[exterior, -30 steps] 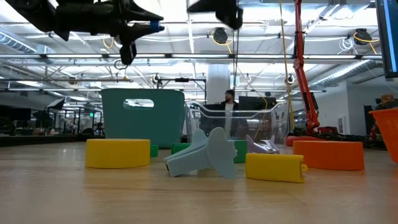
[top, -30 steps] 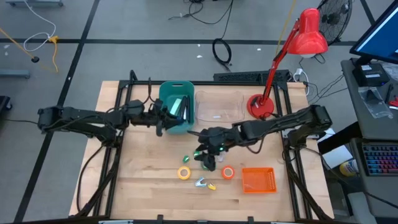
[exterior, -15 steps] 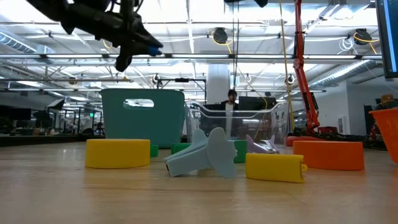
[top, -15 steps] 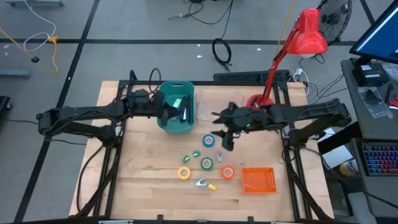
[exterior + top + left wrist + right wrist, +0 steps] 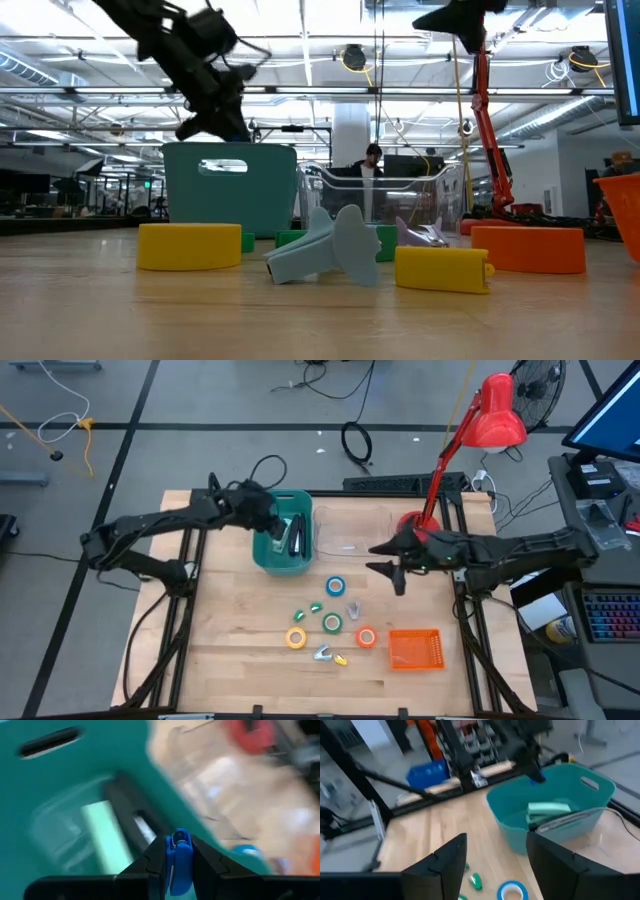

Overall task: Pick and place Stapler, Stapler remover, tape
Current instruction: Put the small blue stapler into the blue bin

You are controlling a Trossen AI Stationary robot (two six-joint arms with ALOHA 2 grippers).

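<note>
Above the teal bin (image 5: 262, 556), your left gripper (image 5: 277, 531) clenches a small blue piece (image 5: 178, 861), its jaws pinched tight on it. Inside the bin you see a pale green stapler (image 5: 549, 808) and a dark stapler (image 5: 299, 536) lying side by side. Your right gripper (image 5: 384, 563) hangs over the clear tray's (image 5: 350, 546) near corner with jaws spread and nothing between them. On the table, the blue tape (image 5: 336, 587), green tape (image 5: 332, 623), yellow tape (image 5: 296, 638) and orange tape (image 5: 366, 637) lie near the orange basket (image 5: 414, 649).
</note>
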